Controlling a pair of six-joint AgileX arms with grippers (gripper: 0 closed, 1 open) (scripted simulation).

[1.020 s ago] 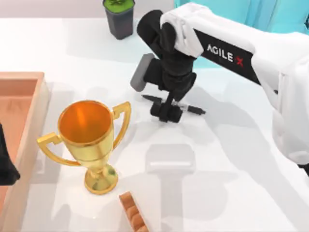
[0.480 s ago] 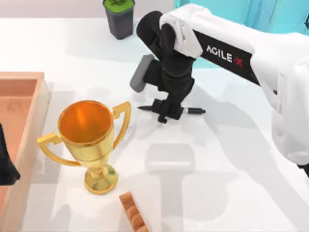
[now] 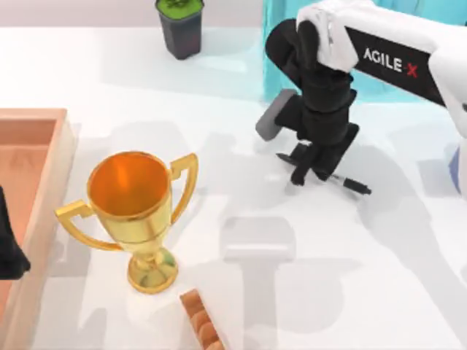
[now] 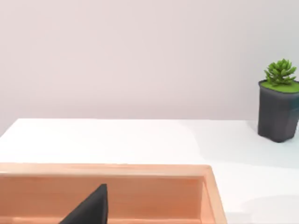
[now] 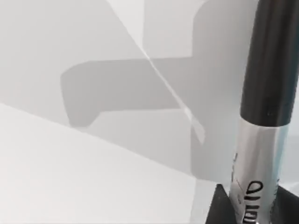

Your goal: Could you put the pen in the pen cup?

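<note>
Right gripper [image 3: 310, 169] clamped on the pen [image 3: 354, 185], fingers pinching its middle, held above the table [image 3: 365, 292] right of centre. Pen lies roughly level, tilted slightly, one black end poking out left of the fingers, the other black end sticking out to the right and a bit toward the near edge. In the right wrist view the pen [image 5: 259, 140] shows a pale silvery-white barrel with small dark print, not readable, and a glossy black cap; the dark pad of a finger [image 5: 219, 207] presses against it. "AGILE X" written in white on the black band of the right arm [image 3: 390, 62], the X in red. Teal-blue block [image 3: 273, 51] sits just behind the arm at the far edge; pen cup not identifiable for sure. Black pot with a green plant [image 3: 179, 28] far edge, left of the arm. Gold trophy [image 3: 135, 211] left of centre, well apart from the pen. Wooden tray [image 3: 44, 189] at the left edge. Left gripper [image 3: 9, 248] parked over the tray; cannot tell its fingers.
</note>
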